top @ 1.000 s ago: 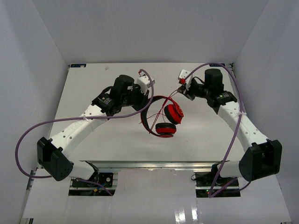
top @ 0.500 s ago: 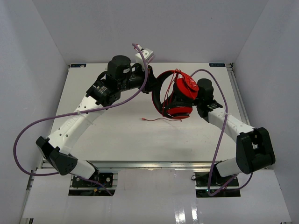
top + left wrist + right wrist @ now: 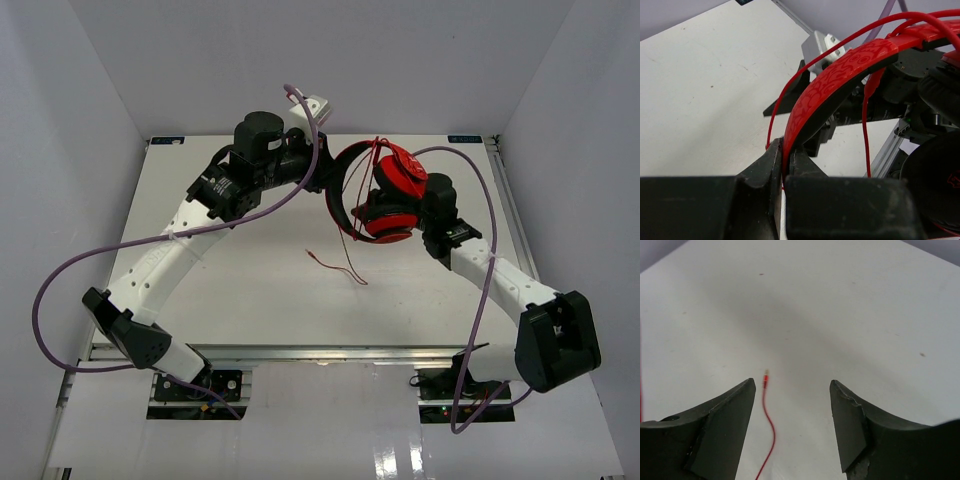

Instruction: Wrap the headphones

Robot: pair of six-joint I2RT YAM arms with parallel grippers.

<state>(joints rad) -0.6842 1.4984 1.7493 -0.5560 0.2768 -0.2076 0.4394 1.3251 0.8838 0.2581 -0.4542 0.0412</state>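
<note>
From above, the headphones (image 3: 388,192) are lifted off the table (image 3: 230,300), at about 1 o'clock from its centre. The left gripper (image 3: 322,185) meets the headband (image 3: 338,205) at the 9 o'clock side. The ear cups (image 3: 392,212) hang in front of the right arm (image 3: 470,260), and its fingertips show between them. The thin red cable (image 3: 345,265) falls toward 7 o'clock, and its free end lies on the table.

In the left wrist view, the left gripper (image 3: 785,156) pinches the patterned red headband (image 3: 840,70) tightly between its fingers (image 3: 762,167). A loop of cable (image 3: 865,130) hangs at 3 o'clock.

In the right wrist view, the right gripper (image 3: 792,385) stands wide and holds nothing. Between its fingers (image 3: 725,425), near the one at 9 o'clock, the cable (image 3: 771,432) end rests on the table (image 3: 840,300)
</note>
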